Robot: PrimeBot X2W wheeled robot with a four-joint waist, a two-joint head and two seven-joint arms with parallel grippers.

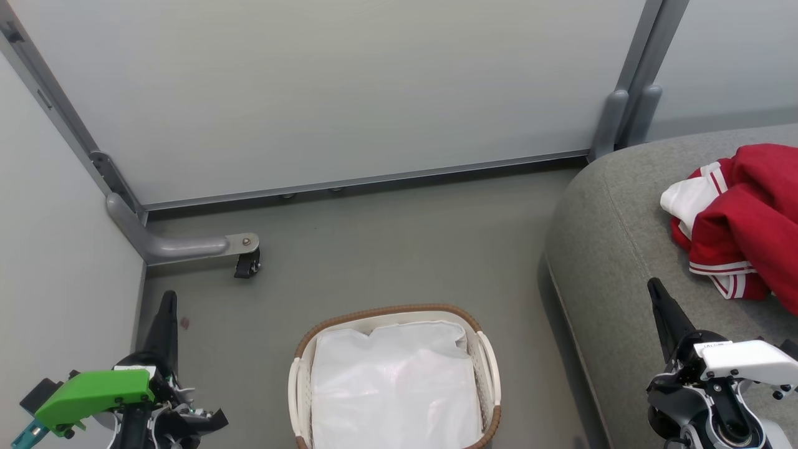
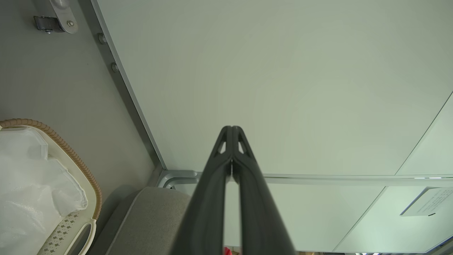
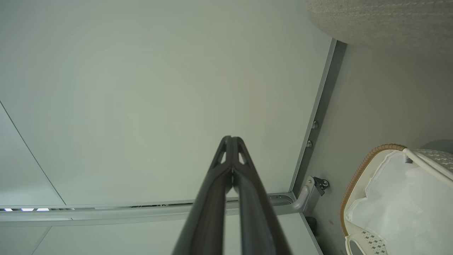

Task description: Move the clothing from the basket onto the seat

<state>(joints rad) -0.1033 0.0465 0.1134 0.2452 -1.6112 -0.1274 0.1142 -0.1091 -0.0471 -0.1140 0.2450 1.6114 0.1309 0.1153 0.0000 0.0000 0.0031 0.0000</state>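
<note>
The clothing, red with white stripe trim, lies bunched on the grey seat at the right. On the floor at bottom centre stands the basket, white with a brown woven rim, showing its white liner and no red fabric; it also appears as the basket and the basket in the wrist views. My left gripper is shut and empty, left of the basket. Over the seat's front edge, below the clothing, my right gripper is shut and empty. Both fingertip pairs meet: left gripper, right gripper.
Pale partition panels stand behind and to the left, on grey metal frames. A frame foot with a black caster juts onto the grey floor left of the basket. A gap of floor separates basket and seat.
</note>
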